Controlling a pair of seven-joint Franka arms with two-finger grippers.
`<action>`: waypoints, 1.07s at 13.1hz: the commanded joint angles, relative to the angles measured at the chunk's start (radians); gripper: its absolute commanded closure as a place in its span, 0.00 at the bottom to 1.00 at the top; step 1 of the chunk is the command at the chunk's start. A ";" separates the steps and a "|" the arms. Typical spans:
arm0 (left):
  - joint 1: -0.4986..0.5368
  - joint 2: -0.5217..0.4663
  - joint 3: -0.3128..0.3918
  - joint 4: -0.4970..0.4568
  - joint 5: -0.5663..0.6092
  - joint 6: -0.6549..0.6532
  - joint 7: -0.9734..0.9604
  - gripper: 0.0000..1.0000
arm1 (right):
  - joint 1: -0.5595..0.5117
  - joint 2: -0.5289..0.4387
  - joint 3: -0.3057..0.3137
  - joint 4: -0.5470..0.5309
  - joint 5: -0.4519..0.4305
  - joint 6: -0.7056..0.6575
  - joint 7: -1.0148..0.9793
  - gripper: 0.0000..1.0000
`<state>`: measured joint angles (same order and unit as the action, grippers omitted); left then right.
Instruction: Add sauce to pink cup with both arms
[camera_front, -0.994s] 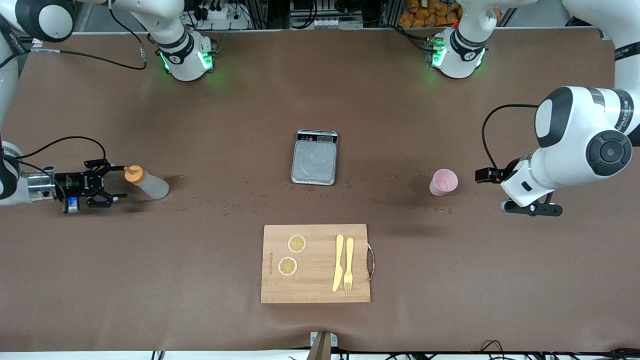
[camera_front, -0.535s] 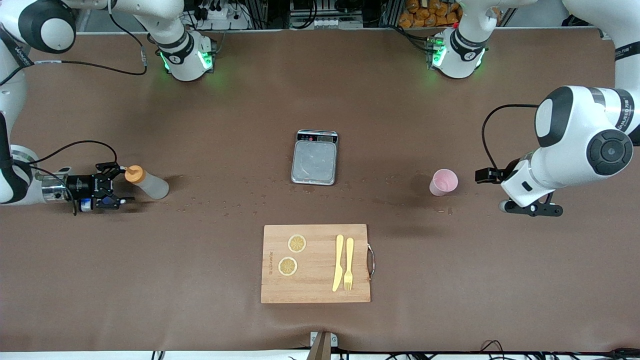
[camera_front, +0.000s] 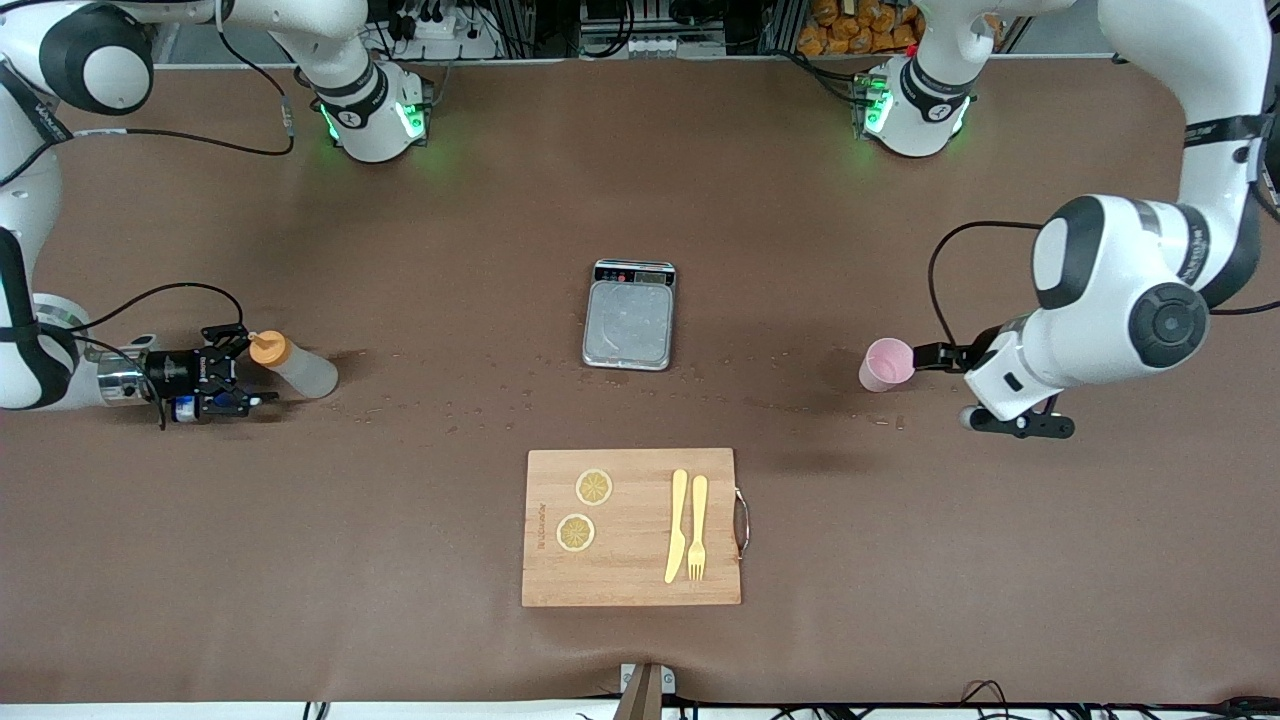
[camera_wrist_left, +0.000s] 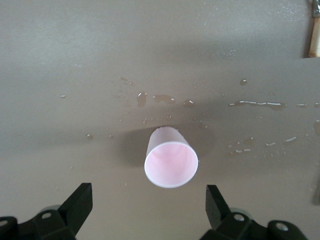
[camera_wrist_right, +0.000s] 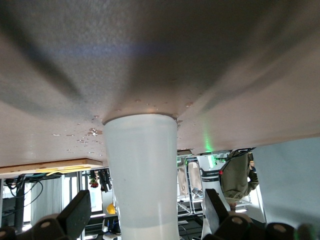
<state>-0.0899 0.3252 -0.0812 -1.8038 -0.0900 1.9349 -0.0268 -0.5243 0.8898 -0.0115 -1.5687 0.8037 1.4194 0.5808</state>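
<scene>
Tabletop — sauce between right fingers, pink cup before left fingers — both spread.

A robotics lab, not a kitchen: my two white arms are bolted to a brown-matted table; above my bases, metal racks and loose cables; green status lights glow.

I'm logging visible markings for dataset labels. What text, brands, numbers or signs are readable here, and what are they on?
Cutting board: burned-in brand line along one edge, too small to read.
Scale: display strip, no digits readable.
Both arms: lettering on the links, too blurred to read.
Sauce bottle, pink cup: no text.
</scene>
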 joint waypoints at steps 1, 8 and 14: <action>0.001 0.032 0.001 -0.026 -0.019 0.068 -0.004 0.00 | 0.017 0.003 0.002 -0.020 0.020 0.012 -0.059 0.00; -0.007 0.100 0.001 -0.031 -0.028 0.116 -0.028 0.00 | 0.038 0.003 0.004 -0.047 0.020 0.030 -0.082 0.16; -0.008 0.114 0.000 -0.110 -0.028 0.187 -0.056 0.00 | 0.035 0.003 0.005 -0.045 0.023 0.023 -0.084 0.50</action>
<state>-0.0922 0.4526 -0.0830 -1.8748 -0.0961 2.0882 -0.0728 -0.4936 0.8968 -0.0047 -1.6033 0.8051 1.4410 0.5111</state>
